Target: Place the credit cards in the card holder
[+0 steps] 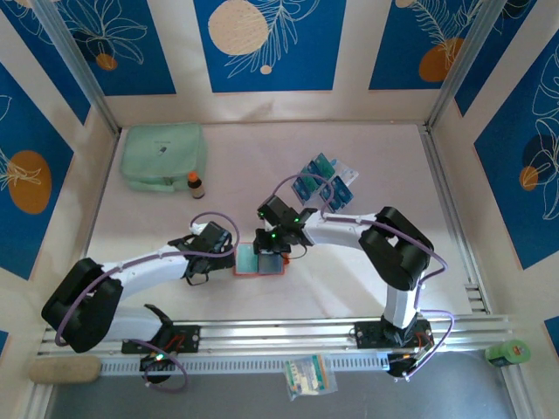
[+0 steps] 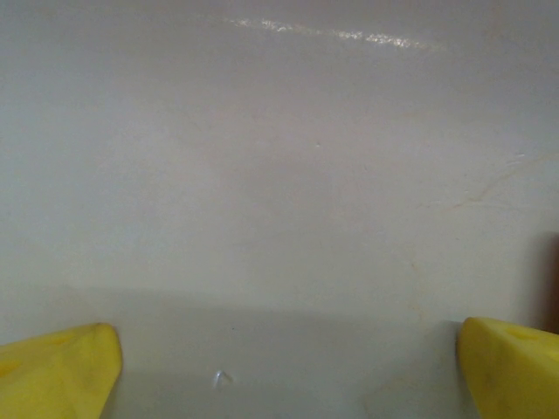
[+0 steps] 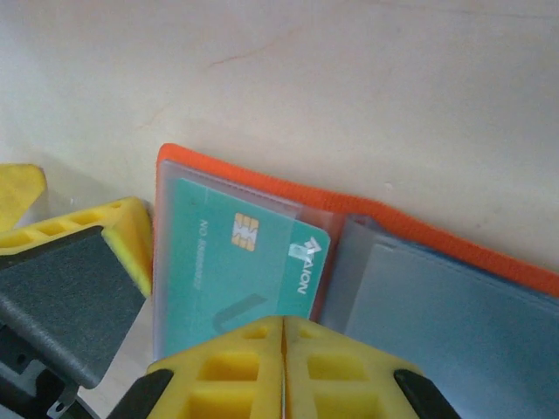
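**Teal card sits in the open card holder**

The card holder [image 3: 262, 188] lies open on the counter [image 1: 140, 218], near the middle and towards the near edge. A teal card [image 3: 236, 262] with a chip sits face up in its left clear pocket, and the right half shows blue behind clear plastic. The right end effector [image 3: 284, 327] is over the near edge of the teal card, its two yellow fingers pressed together with nothing between them. The left end effector [image 2: 284, 375] is low over bare counter just left of the holder, its fingers spread wide. The other credit cards [image 1: 325, 182] lie in a loose heap farther off to the right. A mint-green pouch [image 1: 163, 155] and a small bottle [image 1: 195, 184] stand at the far left
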